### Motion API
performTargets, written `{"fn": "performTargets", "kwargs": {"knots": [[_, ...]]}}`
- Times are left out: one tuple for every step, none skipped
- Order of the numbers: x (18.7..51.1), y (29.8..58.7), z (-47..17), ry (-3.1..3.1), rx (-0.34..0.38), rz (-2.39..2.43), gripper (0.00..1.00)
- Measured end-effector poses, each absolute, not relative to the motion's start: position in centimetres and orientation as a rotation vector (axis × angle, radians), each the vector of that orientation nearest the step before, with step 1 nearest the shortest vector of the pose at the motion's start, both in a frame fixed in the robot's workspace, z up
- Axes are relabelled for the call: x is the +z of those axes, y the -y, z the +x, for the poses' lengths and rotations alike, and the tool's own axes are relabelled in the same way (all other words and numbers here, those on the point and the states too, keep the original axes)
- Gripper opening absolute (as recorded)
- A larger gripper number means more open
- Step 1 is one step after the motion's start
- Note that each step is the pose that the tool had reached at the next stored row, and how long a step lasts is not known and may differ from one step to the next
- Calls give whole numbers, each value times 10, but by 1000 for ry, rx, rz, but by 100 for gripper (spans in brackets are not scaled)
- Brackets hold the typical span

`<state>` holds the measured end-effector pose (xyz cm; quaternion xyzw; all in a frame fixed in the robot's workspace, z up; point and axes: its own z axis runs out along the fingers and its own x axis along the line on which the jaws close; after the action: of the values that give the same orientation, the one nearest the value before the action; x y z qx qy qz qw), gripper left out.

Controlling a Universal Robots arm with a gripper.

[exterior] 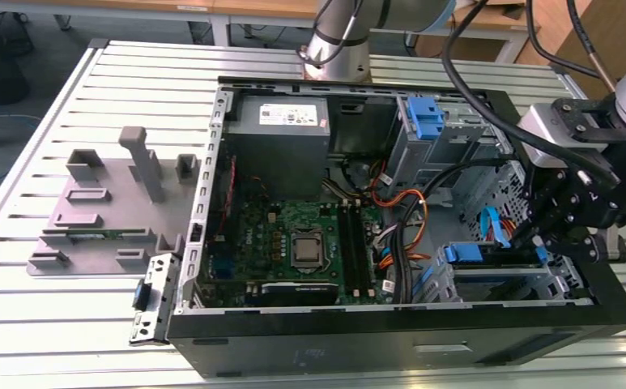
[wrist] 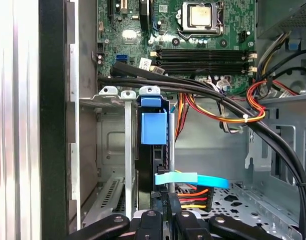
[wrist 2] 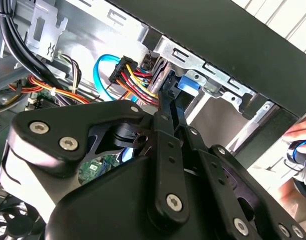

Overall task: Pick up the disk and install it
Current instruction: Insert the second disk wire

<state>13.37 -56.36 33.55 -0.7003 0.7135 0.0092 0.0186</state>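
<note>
The disk [exterior: 473, 253] stands on edge in the drive cage at the case's corner on the exterior view's right, its blue rail end toward the motherboard. In the first wrist view the disk [wrist: 153, 125] is seen edge-on, with a blue tab on its far end and a dark edge running back to my gripper [wrist: 165, 216]. My gripper [exterior: 541, 243] hangs over the cage's outer end. In the second wrist view its fingers [wrist 2: 165, 130] converge, and the gripper [wrist 2: 168, 95] is shut at the disk's [wrist 2: 187, 82] outer end.
Black, red and yellow cable bundles [wrist: 217, 102] and a light blue data cable [wrist: 192, 179] cross beside the cage. The motherboard [exterior: 302, 243] and power supply [exterior: 280, 117] fill the case. A grey fixture plate [exterior: 108, 211] lies outside. A hand [wrist 2: 302, 145] shows past the case wall.
</note>
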Motion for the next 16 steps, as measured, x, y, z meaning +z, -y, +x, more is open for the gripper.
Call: {"fn": "performTargets", "kwargs": {"knots": [[335,564,133,-2217,28,-2173,16],[335,564,133,-2218,28,-2172,16],[335,564,133,-2219,28,-2171,16],[335,564,133,-2220,28,-2169,16],[335,564,132,-2222,28,-2168,16],[335,564,132,-2225,28,-2165,16],[335,564,132,-2227,28,-2163,16],[335,564,132,-2230,27,-2160,16],[335,564,132,-2232,27,-2158,16],[335,564,132,-2234,27,-2156,16],[335,564,132,-2235,27,-2154,16],[335,564,132,-2237,27,-2153,16],[335,564,132,-2239,27,-2151,16],[334,564,132,-2240,27,-2149,16],[334,564,132,-2242,27,-2148,16],[334,564,132,-2242,27,-2147,16]]}}
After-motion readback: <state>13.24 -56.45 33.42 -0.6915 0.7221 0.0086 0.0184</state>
